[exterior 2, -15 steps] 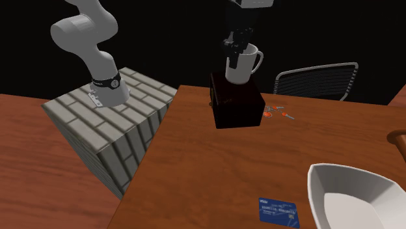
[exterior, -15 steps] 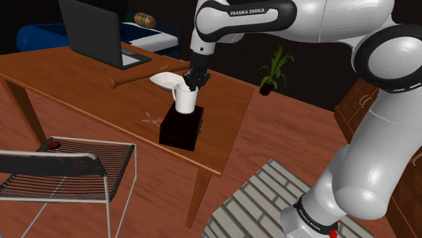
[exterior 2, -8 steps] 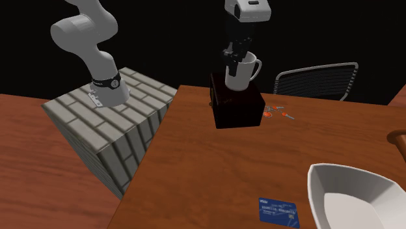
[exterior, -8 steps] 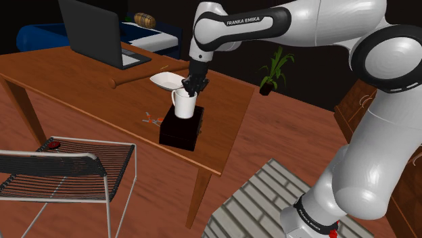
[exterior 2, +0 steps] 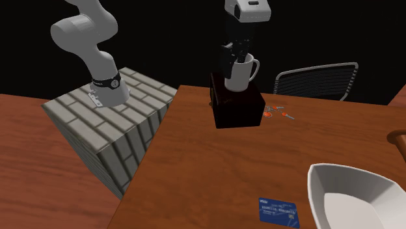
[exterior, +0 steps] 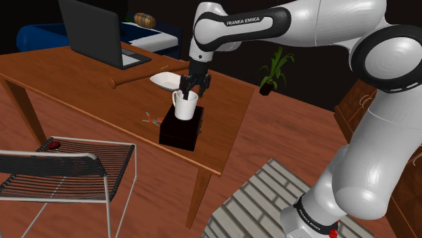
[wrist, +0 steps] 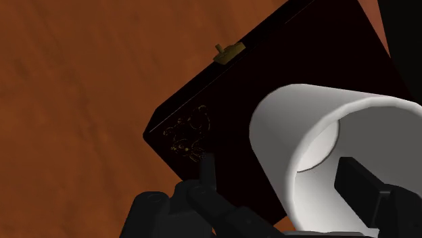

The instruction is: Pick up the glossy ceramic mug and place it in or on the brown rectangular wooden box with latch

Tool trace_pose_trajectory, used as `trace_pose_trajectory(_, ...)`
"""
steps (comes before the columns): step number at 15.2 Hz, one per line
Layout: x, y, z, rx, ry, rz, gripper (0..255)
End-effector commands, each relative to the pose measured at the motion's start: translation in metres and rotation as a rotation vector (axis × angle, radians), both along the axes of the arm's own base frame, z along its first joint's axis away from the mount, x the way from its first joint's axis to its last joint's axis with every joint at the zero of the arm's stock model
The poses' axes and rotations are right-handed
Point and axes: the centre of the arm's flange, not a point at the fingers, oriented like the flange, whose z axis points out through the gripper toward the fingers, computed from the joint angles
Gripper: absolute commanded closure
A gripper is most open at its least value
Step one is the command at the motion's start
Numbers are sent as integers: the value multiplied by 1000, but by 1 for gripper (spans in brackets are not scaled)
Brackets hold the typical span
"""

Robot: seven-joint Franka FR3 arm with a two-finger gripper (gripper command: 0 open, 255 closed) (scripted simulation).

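**Mug standing on the dark box, tool spread over its rim**

The tool (exterior: 191, 86) points down over the rim of the mug, its fingers spread apart; in the wrist view the tool (wrist: 278, 162) straddles one side of the mug's wall, one finger (wrist: 206, 169) outside with a gap showing, the other (wrist: 362, 186) over the open mouth; neither is seen pressing on it.

The white mug (exterior: 184, 106) stands upright on the lid of the dark brown box (exterior: 181, 128); in the second exterior view the mug (exterior 2: 239, 75) turns its handle toward that view's right; the box (exterior 2: 237, 107) is shut, and the wrist view shows a brass-coloured latch (wrist: 228, 53) on its edge.

The box rests on the reddish wooden surface (exterior: 67, 74), close to its edge; small orange items (exterior 2: 276, 112) lie just beside it; a white bowl (exterior: 166, 81) sits behind it in the shoulder view, and a laptop (exterior: 98, 34) lies well apart.
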Motion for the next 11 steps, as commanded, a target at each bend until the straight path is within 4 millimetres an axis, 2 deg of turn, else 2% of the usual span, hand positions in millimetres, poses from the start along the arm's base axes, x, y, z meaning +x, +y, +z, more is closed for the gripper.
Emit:
trace_pose_trajectory(1,0,0,0,0,0,0,0)
trace_pose_trajectory(3,0,0,0,0,0,0,0)
trace_pose_trajectory(7,3,-3,50,0,0,0,0)
trace_pose_trajectory(11,3,-3,50,0,0,0,0)
